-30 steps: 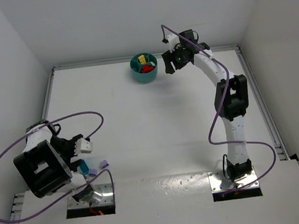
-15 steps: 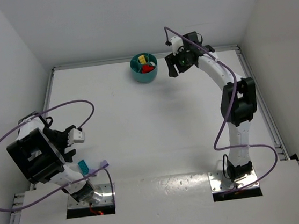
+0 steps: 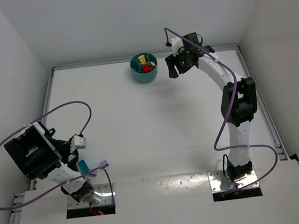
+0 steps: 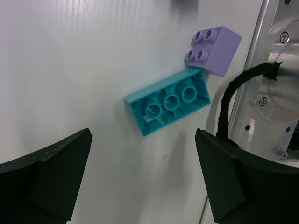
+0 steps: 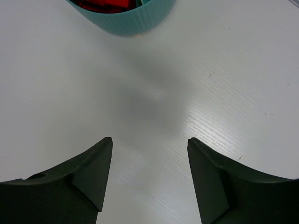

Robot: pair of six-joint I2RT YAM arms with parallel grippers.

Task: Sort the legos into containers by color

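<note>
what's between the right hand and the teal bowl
Only bare white table with a soft shadow; the right wrist view shows nothing else between the open right hand and the teal bowl.

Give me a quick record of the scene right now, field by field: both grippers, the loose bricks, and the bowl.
left gripper: open, empty, over the teal brick
right gripper: open, empty, over bare table beside the bowl
teal brick: on the table, hollow underside up
two purple bricks: on the table, one apparently touching the teal brick's corner
bowl: far side, holds yellow bricks and red bricks
unsorted: teal brick, two purple bricks
</note>
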